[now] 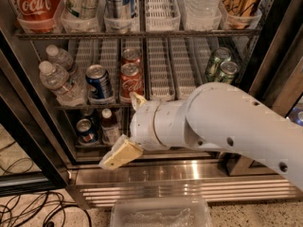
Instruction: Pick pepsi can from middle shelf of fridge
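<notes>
The pepsi can (98, 83), blue with a silver top, stands upright at the front of the middle shelf (161, 70), in a white lane tray. Water bottles are on its left and a red Coca-Cola can (131, 81) is on its right. My gripper (124, 129) is in front of the fridge (189, 174), just below and to the right of the pepsi can. It is open and empty. One cream finger (119, 156) points down-left and the other (137, 100) pokes up in front of the Coca-Cola can's base. The white arm hides the lower right shelves.
Two water bottles (59, 79) lean at the shelf's left and green cans (221, 65) stand at its right. Clear tubs of drinks fill the shelf above. A can (85, 129) and a small bottle (110, 126) sit below. A clear plastic bin (161, 213) and cables (33, 209) lie on the floor.
</notes>
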You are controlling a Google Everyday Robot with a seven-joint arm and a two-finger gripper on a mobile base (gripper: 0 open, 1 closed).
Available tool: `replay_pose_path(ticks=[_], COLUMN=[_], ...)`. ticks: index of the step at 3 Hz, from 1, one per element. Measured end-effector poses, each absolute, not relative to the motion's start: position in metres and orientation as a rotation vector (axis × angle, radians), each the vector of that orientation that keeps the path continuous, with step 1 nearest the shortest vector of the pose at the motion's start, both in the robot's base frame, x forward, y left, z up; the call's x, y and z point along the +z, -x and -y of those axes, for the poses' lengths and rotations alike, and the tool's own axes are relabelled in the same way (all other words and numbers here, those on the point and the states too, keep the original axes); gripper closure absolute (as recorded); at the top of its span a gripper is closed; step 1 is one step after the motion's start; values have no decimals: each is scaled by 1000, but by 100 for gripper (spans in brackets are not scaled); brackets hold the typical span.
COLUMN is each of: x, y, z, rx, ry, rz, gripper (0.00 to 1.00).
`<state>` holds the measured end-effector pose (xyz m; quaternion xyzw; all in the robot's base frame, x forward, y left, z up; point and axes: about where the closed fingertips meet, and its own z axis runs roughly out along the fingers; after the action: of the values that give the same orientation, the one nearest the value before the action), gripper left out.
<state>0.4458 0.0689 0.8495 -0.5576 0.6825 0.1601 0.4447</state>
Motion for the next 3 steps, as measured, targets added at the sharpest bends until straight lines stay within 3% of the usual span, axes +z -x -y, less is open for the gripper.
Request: replay_pose_path(ticks=[1,3], x=[850,810], y=[-445,-445], z=[-71,-125], rx=[394,435], ry=[1377,1126], rz=[-1690,-1698], gripper=[0,0])
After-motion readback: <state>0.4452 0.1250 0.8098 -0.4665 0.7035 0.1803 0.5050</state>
